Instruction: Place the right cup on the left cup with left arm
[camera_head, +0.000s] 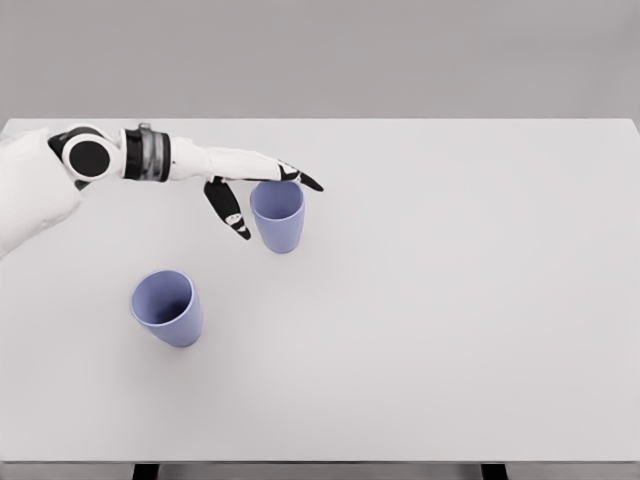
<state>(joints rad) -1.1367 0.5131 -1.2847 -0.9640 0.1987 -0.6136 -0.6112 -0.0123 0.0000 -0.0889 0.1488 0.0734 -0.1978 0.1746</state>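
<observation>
Left white robot arm (40, 185) cut off by frame's left edge, so we can't see shoulder end. Black-fingered left hand (250, 185) covers far rim of upright periwinkle plastic cup (277, 216); we can't tell whether fingers touch rim or just sit beside it. Inside bottom of second periwinkle cup (166, 308) lost in shadow. White tabletop (450, 300) runs out both sides; dark table legs (146, 471) clipped at bottom edge.
</observation>
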